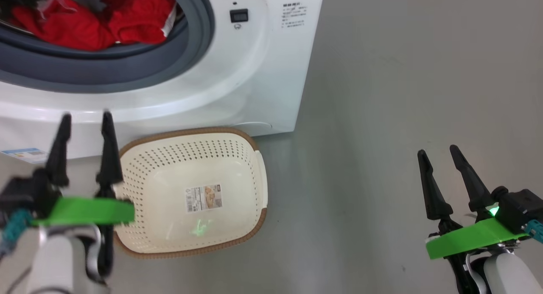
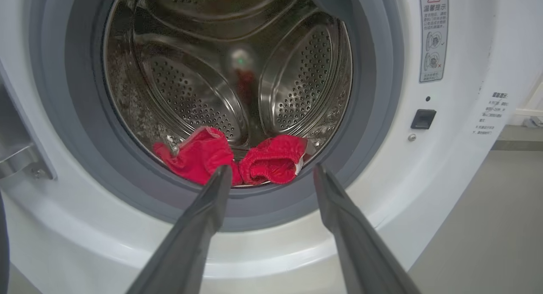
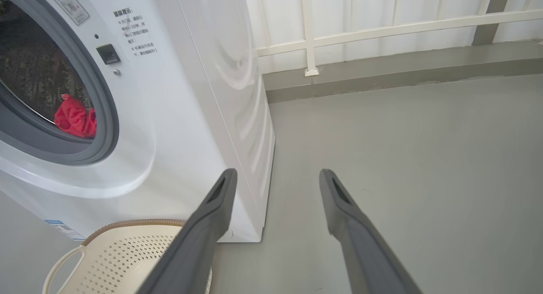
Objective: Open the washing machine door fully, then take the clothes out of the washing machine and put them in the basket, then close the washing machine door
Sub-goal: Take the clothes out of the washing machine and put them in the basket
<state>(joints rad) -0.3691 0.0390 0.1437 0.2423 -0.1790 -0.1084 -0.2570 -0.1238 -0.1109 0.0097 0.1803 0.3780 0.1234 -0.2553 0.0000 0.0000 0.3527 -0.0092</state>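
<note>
1. Fingers of left gripper (image 1: 86,115) apart, holding nothing, near left, facing washing machine (image 1: 254,73).
2. Red clothes (image 1: 85,22) in drum, far left.
3. Cream basket (image 1: 191,135) on floor, just before machine, centre.
4. Fingers of right gripper (image 1: 437,149) apart, holding nothing, near right.

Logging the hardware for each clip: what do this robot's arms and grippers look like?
The left gripper and right gripper each have two long, tapering black fingers on a dark block. A bright green band wraps each wrist, above a pale white forearm. A teal braided cable leaves each wrist, and a small green light glows on the right one.
</note>
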